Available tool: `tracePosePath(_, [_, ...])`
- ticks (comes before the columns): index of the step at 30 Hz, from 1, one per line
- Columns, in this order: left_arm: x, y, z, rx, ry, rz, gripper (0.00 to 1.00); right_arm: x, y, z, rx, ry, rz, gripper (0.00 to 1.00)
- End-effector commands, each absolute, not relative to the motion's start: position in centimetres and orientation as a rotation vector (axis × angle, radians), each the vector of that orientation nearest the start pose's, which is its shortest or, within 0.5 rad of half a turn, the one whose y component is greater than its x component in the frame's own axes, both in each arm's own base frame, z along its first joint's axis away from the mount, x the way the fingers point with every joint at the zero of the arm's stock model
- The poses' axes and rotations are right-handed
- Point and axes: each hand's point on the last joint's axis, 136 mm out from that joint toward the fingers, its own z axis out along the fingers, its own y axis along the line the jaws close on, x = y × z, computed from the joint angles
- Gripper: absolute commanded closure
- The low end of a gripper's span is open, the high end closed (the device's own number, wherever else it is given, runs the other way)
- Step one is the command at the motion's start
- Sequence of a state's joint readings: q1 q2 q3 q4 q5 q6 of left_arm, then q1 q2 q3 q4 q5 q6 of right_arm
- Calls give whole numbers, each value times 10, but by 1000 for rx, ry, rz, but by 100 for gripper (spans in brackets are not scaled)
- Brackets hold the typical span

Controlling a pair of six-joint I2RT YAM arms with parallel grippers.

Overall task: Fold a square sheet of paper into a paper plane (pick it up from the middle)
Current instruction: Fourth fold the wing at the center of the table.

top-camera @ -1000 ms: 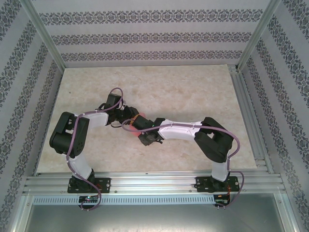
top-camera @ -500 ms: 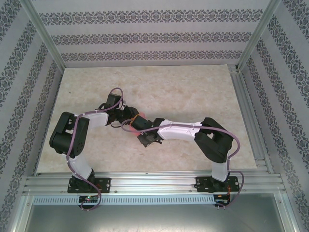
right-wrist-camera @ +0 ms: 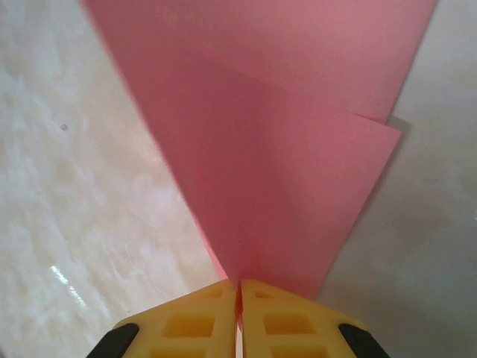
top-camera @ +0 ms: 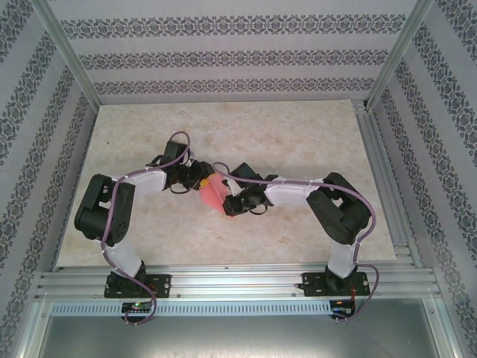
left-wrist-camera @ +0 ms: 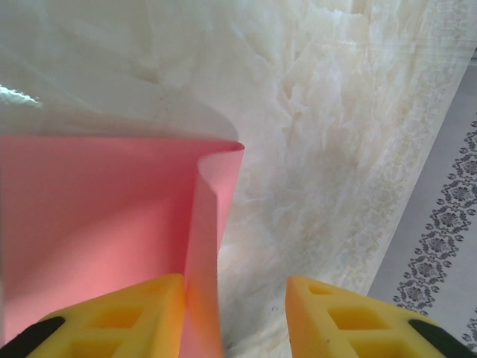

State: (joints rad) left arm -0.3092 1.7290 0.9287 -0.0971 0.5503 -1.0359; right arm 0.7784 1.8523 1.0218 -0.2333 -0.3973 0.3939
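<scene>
My right claw point(right-wrist-camera: 239, 287) is pinched tight on the square sheet of paper point(right-wrist-camera: 283, 171). Its yellow fingers press together, and the pink layers fan out ahead of the tips in two overlapping flaps above the marbled table point(right-wrist-camera: 67, 209). My left claw point(left-wrist-camera: 235, 294) stands partly open. The paper's curled edge rises in the gap and lies against one finger point(left-wrist-camera: 141, 306), while the other finger sits clear of it. From above, the paper sits between both claws, just ahead of each.
</scene>
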Motion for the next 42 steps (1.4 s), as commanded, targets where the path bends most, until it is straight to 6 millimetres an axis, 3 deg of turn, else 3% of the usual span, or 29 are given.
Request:
tracePosePath(1, [367, -210, 90, -618, 2594, -1135, 54, 248, 363, 59, -684, 2605, 1146, 90])
tracePosePath(8, [365, -201, 112, -556, 2533, -1080, 42, 258, 361, 68, -587, 2586, 1297, 90])
tracePosePath(20, [349, -201, 102, -519, 2557, -1106, 63, 272, 361, 41, -500, 2661, 1342, 90])
tracePosePath(29, [346, -201, 93, -505, 2578, -1099, 64, 279, 368, 40, -510, 2670, 1357, 90])
tracePosePath(37, [351, -203, 98, -496, 2545, -1118, 60, 279, 375, 34, -538, 2691, 1369, 90])
tracePosePath(42, [353, -191, 92, -559, 2560, -1015, 66, 278, 375, 30, -589, 2734, 1243, 90])
